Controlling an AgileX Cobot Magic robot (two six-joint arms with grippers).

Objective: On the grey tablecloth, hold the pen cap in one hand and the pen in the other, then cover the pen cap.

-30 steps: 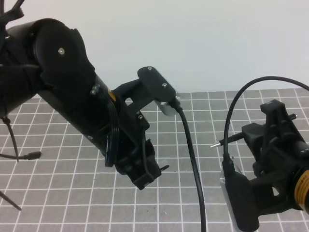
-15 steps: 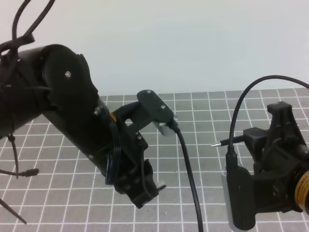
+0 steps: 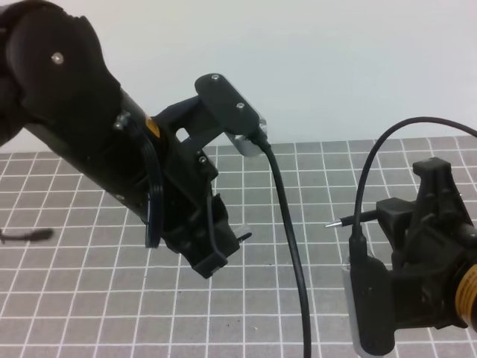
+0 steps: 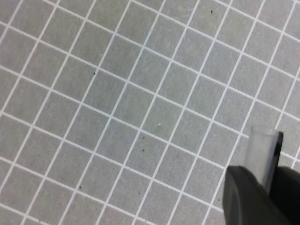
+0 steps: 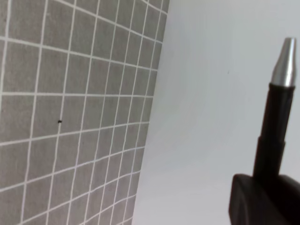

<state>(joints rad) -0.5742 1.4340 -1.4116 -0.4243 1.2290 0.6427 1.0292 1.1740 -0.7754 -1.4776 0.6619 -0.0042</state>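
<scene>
Over the grey tablecloth (image 3: 89,298) my left gripper (image 3: 227,250) is shut on the pen cap (image 3: 243,237), whose short end pokes out to the right. In the left wrist view the pen cap (image 4: 263,152) is a pale tube with a black strip, sticking out from the black fingers (image 4: 248,197). My right gripper (image 3: 387,212) is shut on the pen (image 3: 350,218), whose silver tip points left toward the cap. A gap of a few grid squares separates them. The right wrist view has the pen (image 5: 273,122) upright, with its silver tip bare.
A thick black cable (image 3: 287,224) hangs from the left wrist camera between the two grippers. Another cable (image 3: 373,160) arcs over the right arm. A pale wall (image 3: 335,67) rises behind the cloth's far edge. A blurred dark cable end (image 3: 30,235) lies at the far left.
The left arm has lifted and drawn back to the left with the cap in its grip. The right gripper and pen have hardly moved.
</scene>
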